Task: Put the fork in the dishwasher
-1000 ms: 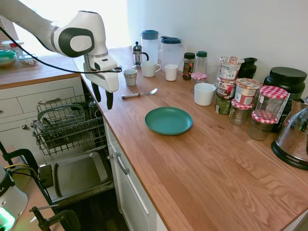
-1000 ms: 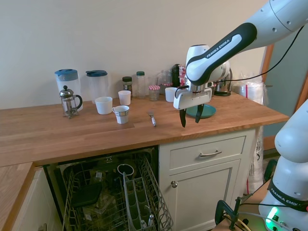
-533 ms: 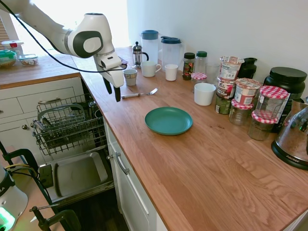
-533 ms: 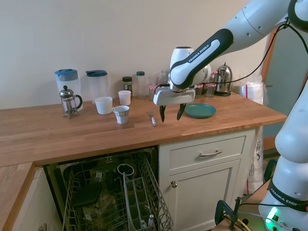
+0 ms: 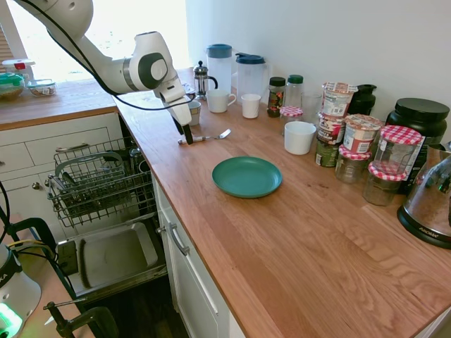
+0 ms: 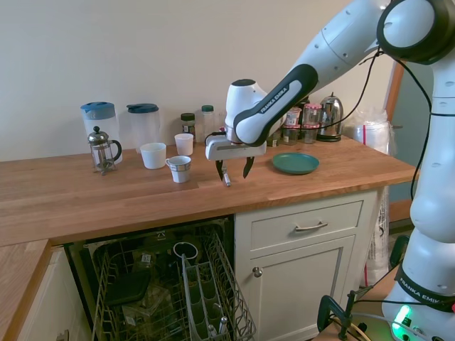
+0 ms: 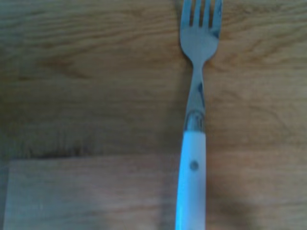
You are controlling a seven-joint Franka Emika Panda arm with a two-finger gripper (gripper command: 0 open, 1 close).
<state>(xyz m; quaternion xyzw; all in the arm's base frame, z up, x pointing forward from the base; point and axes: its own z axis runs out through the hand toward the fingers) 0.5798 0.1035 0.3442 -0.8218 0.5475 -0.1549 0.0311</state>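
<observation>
The fork [image 5: 206, 137] lies flat on the wooden counter, its tines pointing toward the back wall side and its handle toward the counter edge. It shows as metal tines with a pale handle in the wrist view [image 7: 195, 100]. My gripper [image 5: 184, 132] hangs open just above the handle end, its fingers [image 6: 222, 170] apart on either side of the fork [image 6: 226, 177], not closed on it. The dishwasher [image 5: 99, 184] stands open below the counter with its grey wire rack [image 6: 170, 291] pulled out over the dropped door [image 5: 113, 259].
A small cup [image 5: 190, 111] stands right behind the gripper. A teal plate [image 5: 246, 176] sits further along the counter. Mugs, a French press [image 5: 201, 79], two pitchers and several jars line the back wall. White cabinet drawers [image 6: 302, 227] flank the dishwasher.
The arm swung from above the counter edge by the dishwasher toward the back of the counter and came down over the fork's handle. The fork has not moved.
</observation>
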